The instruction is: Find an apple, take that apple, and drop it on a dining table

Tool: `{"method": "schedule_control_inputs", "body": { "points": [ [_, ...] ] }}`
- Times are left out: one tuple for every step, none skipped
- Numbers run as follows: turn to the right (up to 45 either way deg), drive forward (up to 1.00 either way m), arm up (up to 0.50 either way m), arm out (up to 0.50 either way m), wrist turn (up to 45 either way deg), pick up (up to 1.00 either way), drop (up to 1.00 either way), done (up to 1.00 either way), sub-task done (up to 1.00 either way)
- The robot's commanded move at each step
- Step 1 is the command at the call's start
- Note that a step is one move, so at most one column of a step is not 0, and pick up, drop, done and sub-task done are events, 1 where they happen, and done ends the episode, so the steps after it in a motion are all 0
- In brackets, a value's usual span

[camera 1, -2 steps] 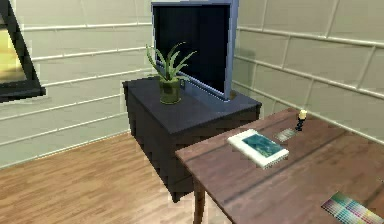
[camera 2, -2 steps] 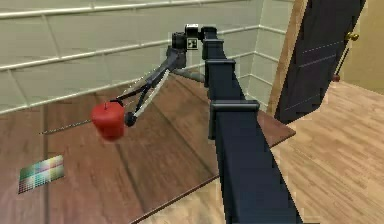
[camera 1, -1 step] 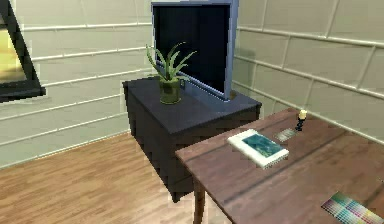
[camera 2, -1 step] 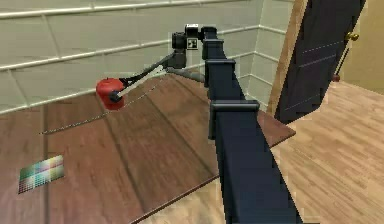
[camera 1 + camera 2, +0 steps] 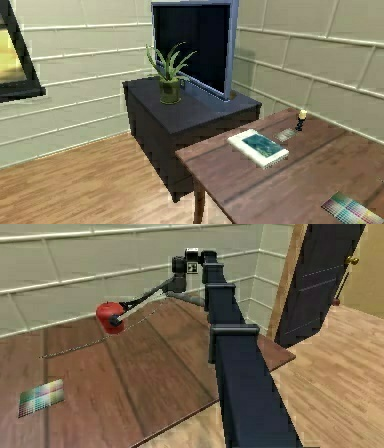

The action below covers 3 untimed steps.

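Spreading wide, the table (image 5: pixel 300 180) is a slab of reddish-brown wooden planks. Just beyond its end stands a boxy dark cabinet (image 5: pixel 165 130) with a flat black screen (image 5: pixel 195 45) on top. A dark panelled door (image 5: pixel 315 279) stands past the table's other end. The square dark arm (image 5: pixel 235 354) reaches over the table. A spiky green potted plant (image 5: pixel 170 70) sits by the screen. A flat white and teal book (image 5: pixel 258 148) and a card of coloured squares (image 5: pixel 40 397) lie on the table. The round red apple (image 5: pixel 110 317) is at the table's wall-side edge, at the tips of the jaws. Whether they hold it, or how they are set, cannot be told.
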Motion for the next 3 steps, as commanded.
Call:
{"method": "schedule_control_inputs", "body": {
  "points": [
    [0.0,0.0,0.0,0.0,0.0,0.0,1.0,0.0,0.0],
    [0.0,0.0,0.0,-0.1,0.0,0.0,0.0,0.0,0.0],
    [0.0,0.0,0.0,0.0,0.0,0.0,0.0,1.0,0.0]
  ]
}}
